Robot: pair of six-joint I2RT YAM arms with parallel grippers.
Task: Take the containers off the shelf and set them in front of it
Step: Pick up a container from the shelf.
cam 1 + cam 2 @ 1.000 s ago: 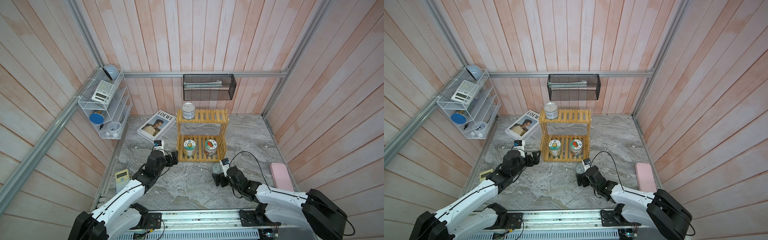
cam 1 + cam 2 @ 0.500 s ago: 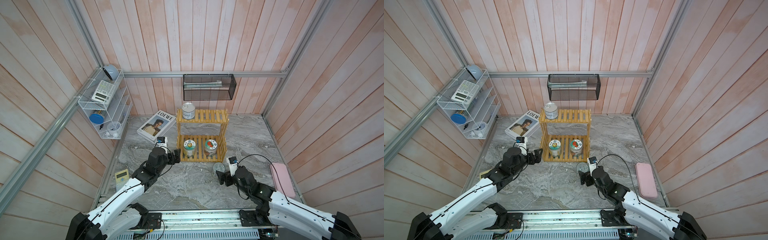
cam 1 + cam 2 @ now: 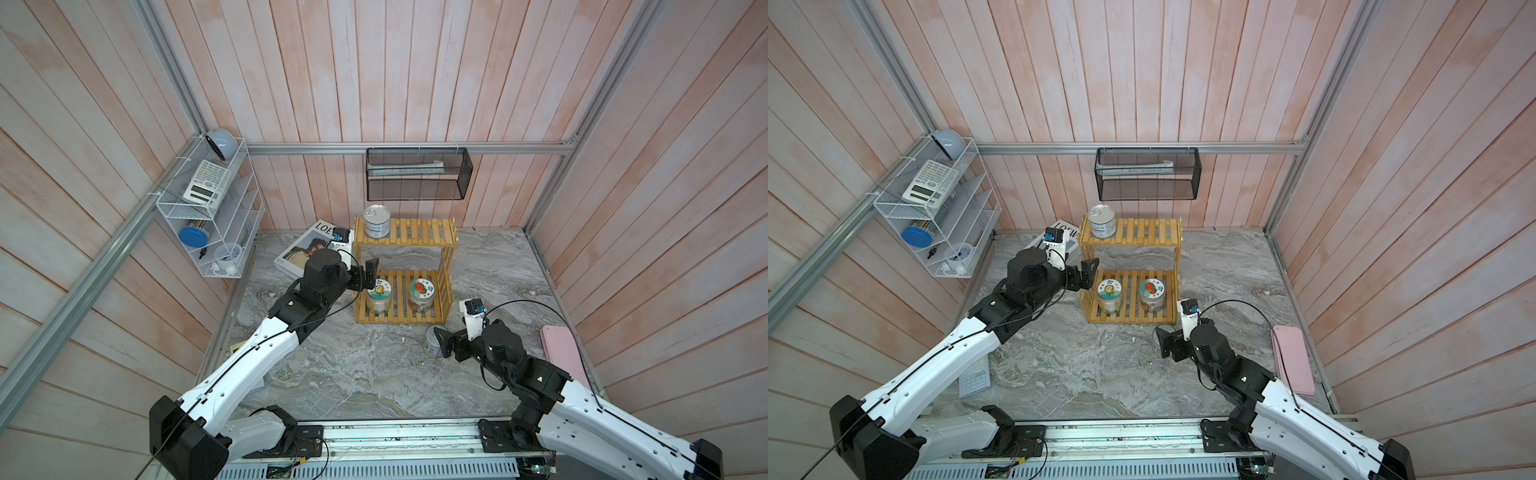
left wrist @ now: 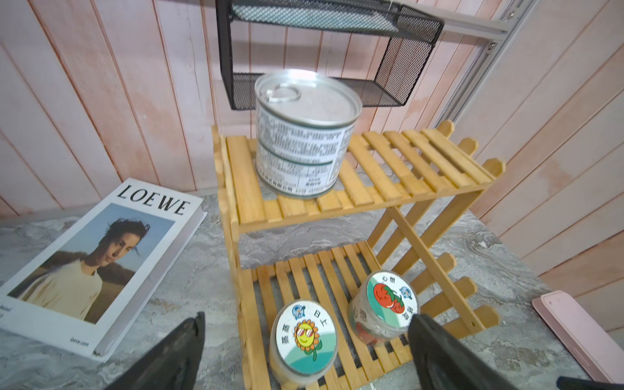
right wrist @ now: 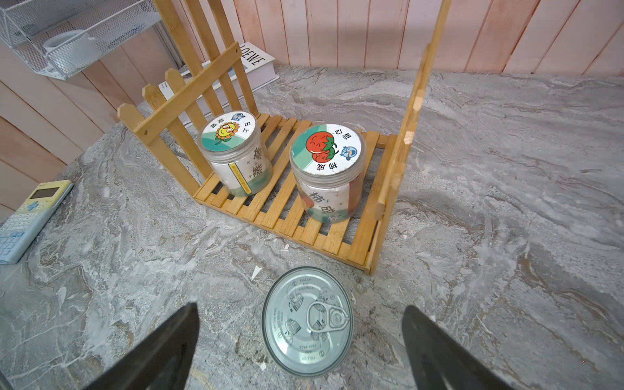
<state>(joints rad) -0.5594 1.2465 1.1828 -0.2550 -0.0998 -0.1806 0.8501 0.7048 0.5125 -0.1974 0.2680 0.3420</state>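
Where the left arm stretches toward the shelf point(image 3: 419, 232), the left gripper point(image 3: 370, 275) hangs wide and empty. The top can point(image 3: 377, 222) sits on the upper tier, with the flower jar point(image 3: 378, 293) and tomato jar point(image 3: 422, 293) below. Right arm low, bent; right gripper point(image 5: 300, 309) gapes above the second can point(image 5: 307, 334) on the table before the shelf, not touching it.

Shelf point(image 3: 419, 232) yellow-tan wood slats. Top can point(image 3: 377, 221) silver, white label with dark green print. Desk can point(image 5: 307, 320) printed silver lid. Flower jar point(image 5: 227, 133) lid white and teal, yellow sunflower. Tomato jar point(image 5: 326, 148) lid white and teal, red tomato. Desk point(image 3: 374, 374) grey marble, swirly veins. Walls point(image 3: 415, 83) washed-pink planks. Basket point(image 3: 417, 178) black mesh. Rack point(image 3: 178, 210) white wire. Tub point(image 3: 193, 237) blue lid. Book point(image 4: 101, 253) white, black lettering, portrait on blue-tan ground. Case point(image 3: 565, 357) pink. Calculator point(image 5: 30, 219) pale yellow top, light blue keys. Left tool point(image 4: 305, 319), right tool point(image 5: 300, 308) — black.
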